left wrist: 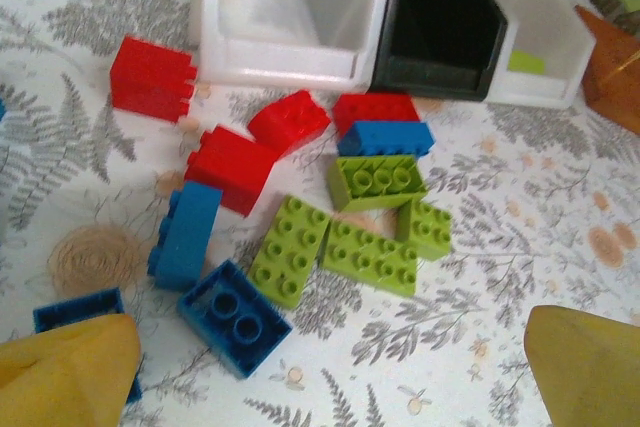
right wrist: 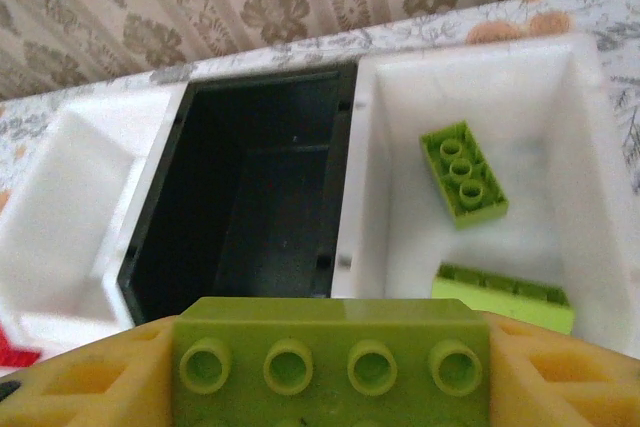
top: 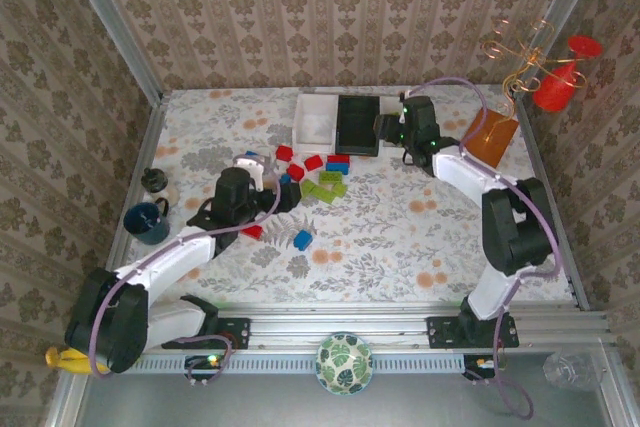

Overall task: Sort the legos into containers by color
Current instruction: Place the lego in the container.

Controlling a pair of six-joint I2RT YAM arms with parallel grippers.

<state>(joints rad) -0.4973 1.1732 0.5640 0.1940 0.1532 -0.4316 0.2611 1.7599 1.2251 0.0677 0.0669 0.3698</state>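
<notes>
Red (left wrist: 232, 167), blue (left wrist: 235, 317) and lime green (left wrist: 290, 250) legos lie scattered on the floral cloth in front of three containers. In the left wrist view these are a white tray (left wrist: 290, 67), a black tray (left wrist: 440, 82) and a second white tray (left wrist: 550, 57). My left gripper (left wrist: 330, 377) hangs open just before the pile, nothing between its yellow fingertips (left wrist: 65, 372). My right gripper (right wrist: 330, 387) is shut on a lime green lego (right wrist: 330, 347), held above the near rims of the black tray (right wrist: 250, 197) and the right white tray (right wrist: 590, 197). Two lime legos (right wrist: 463, 174) lie in that white tray.
An orange board (top: 492, 137) leans right of the trays, with a red stand (top: 558, 87) behind it. A dark blue mug (top: 146, 222) and a small cup (top: 155, 182) sit at the left edge. A stray blue lego (top: 302, 239) and a red one (top: 252, 231) lie nearer the bases.
</notes>
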